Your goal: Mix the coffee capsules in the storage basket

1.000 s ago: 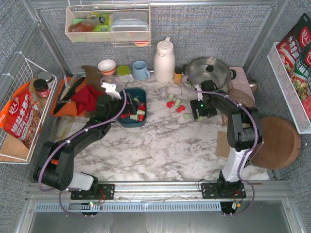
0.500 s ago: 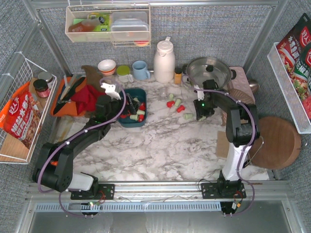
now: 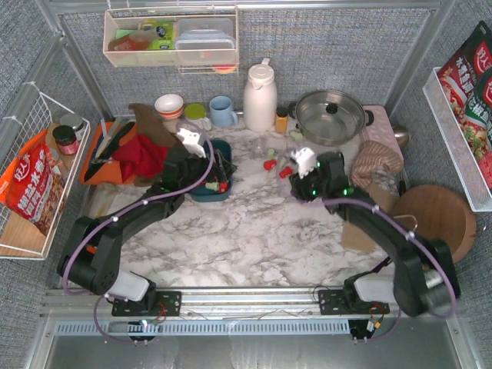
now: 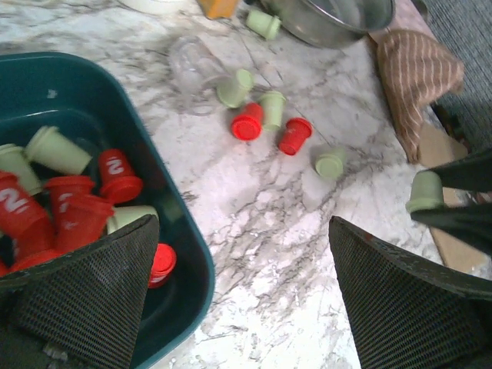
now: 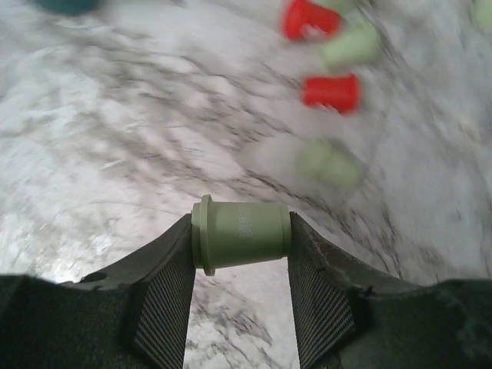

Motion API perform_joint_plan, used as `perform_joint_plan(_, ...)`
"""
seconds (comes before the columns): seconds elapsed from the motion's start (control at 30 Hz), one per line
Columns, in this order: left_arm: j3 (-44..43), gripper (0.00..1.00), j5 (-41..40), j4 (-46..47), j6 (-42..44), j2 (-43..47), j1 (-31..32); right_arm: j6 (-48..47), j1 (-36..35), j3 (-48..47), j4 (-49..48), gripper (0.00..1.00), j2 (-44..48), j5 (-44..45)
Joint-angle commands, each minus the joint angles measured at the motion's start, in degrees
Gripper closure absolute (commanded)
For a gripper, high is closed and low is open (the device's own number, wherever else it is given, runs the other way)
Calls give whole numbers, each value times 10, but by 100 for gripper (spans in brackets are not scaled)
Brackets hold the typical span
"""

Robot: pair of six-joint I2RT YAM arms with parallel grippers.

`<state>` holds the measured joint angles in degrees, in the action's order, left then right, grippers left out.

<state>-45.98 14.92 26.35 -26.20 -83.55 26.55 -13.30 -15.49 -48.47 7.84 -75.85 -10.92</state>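
The teal storage basket [image 3: 201, 192] [image 4: 183, 227] holds several red and mint coffee capsules [image 4: 71, 206]. My left gripper [image 3: 222, 166] [image 4: 242, 227] hangs open across the basket's right rim, with nothing between its fingers. More capsules lie loose on the marble to the right: two red ones [image 4: 247, 123] [image 3: 270, 164] and several green ones [image 4: 330, 162]. My right gripper [image 3: 298, 185] [image 5: 241, 229] is shut on a mint green capsule [image 5: 242, 234] [image 4: 425, 191], gripped end to end and held sideways above the marble near the loose ones.
A steel pot [image 3: 330, 115], a white thermos [image 3: 260, 96] and a blue mug [image 3: 223, 111] stand at the back. A clear glass [image 4: 192, 65] lies on its side. An orange tray with a red cloth [image 3: 137, 156] is to the left, a striped cloth [image 3: 377, 157] and a round board [image 3: 434, 223] to the right.
My right gripper closed on a green capsule, and the arm has swung up and leftward with it. The left gripper shifted right, from over the basket to its right rim.
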Motion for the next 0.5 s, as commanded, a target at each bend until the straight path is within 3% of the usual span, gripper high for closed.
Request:
perform_joint_plan(0.0, -18, 1, 39, 22, 34, -21, 26, -142, -62, 152, -315, 93, 114, -77)
perform_joint_plan(0.1, -23, 0, 65, 35, 41, -34, 41, -199, -88, 217, -450, 100, 150, -105)
perform_joint_plan(0.47, -42, 0, 139, 86, 41, -58, 100, -272, -129, 235, -483, 100, 163, -114)
